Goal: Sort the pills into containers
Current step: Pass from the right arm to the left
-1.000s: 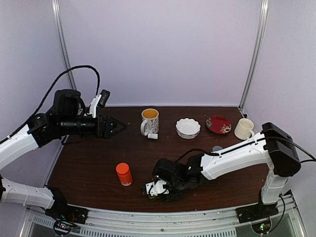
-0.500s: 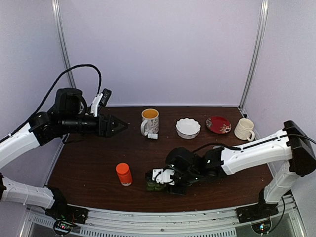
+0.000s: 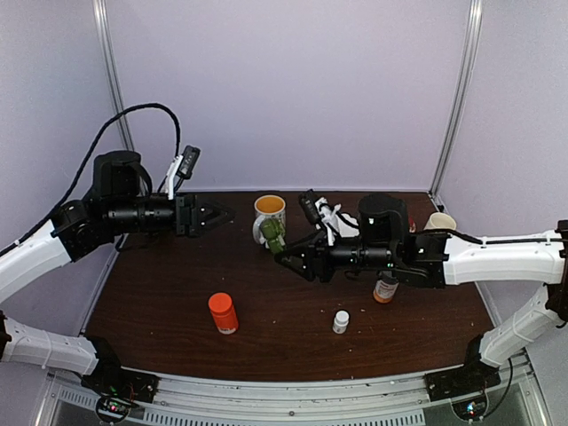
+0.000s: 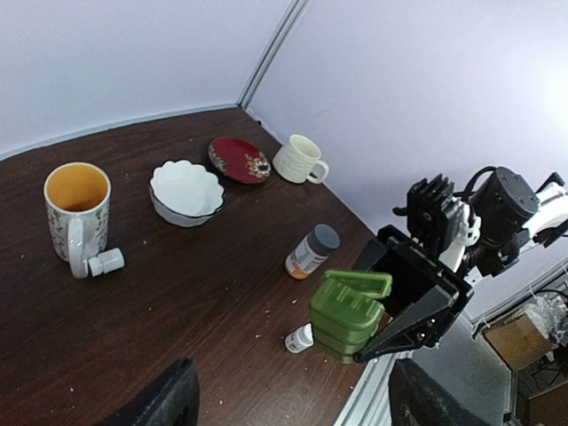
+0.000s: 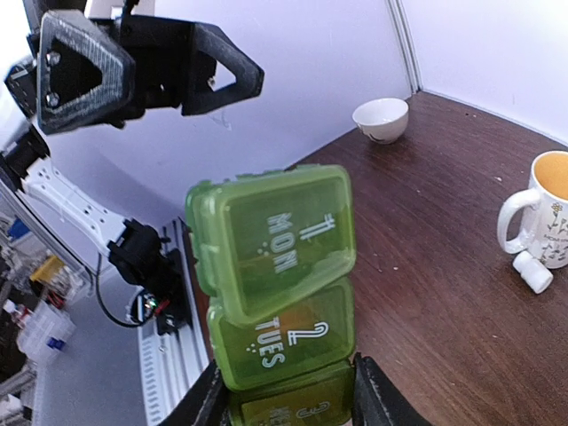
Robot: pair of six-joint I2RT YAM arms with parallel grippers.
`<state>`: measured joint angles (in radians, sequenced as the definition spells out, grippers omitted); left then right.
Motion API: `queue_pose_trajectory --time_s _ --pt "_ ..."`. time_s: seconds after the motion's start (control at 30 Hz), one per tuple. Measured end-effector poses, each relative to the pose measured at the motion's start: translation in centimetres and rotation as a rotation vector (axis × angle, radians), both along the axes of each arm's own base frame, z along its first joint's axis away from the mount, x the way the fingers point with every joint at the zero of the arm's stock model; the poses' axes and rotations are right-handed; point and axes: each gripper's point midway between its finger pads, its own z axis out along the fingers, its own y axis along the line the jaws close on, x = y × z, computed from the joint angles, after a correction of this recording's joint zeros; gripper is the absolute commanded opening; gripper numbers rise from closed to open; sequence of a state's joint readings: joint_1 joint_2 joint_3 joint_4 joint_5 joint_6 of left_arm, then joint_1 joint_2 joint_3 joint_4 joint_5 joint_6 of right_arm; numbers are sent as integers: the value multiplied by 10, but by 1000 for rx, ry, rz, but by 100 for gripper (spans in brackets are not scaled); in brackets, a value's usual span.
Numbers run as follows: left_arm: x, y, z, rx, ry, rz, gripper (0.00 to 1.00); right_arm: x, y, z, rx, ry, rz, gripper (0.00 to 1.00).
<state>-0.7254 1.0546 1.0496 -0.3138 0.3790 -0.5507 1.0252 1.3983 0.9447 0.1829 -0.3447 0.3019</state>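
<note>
Right claw [image 3: 279, 246] part-closed, clamped on lower end of green pill box [image 3: 272, 233]. Box held clear above tabletop [image 3: 160, 302], toward front, well short of mug [image 3: 269, 211]; top lid ajar. Left claw [image 3: 219, 214] gaped wide, gripped nothing, raised over left side of table.

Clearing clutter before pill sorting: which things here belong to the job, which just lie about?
Job: green pill box in right gripper; possibly orange bottle, amber bottle, upright white bottle, white bottle by mug.
Lying about: patterned mug, white bowl, red saucer, cream mug.
</note>
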Motion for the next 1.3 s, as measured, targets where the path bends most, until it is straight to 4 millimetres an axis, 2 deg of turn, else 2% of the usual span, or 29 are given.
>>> queue_pose_trajectory --time_s 0.17,0.3,0.5,0.77,0.97,1.17,1.23,1.3 --pt "-2 -11 21 -86 -35 -48 78 -3 9 38 136 94 8 24" --pt "2 -23 22 -119 -25 -77 80 -4 12 57 218 148 9 23" --pt "3 -43 14 -132 4 -120 80 -3 17 67 268 202 17 22" --pt "2 -58 30 -181 -22 -164 79 -2 23 65 272 225 21 22" --pt "1 -64 31 -197 -17 -190 66 -2 24 64 270 233 25 22" --pt "2 -69 30 -197 -4 -207 44 -2 25 66 277 246 28 22" --pt "1 -69 31 -200 -3 -212 37 -2 26 66 278 247 30 26" --pt "1 -69 32 -202 0 -215 35 -3 27 67 283 248 36 37"
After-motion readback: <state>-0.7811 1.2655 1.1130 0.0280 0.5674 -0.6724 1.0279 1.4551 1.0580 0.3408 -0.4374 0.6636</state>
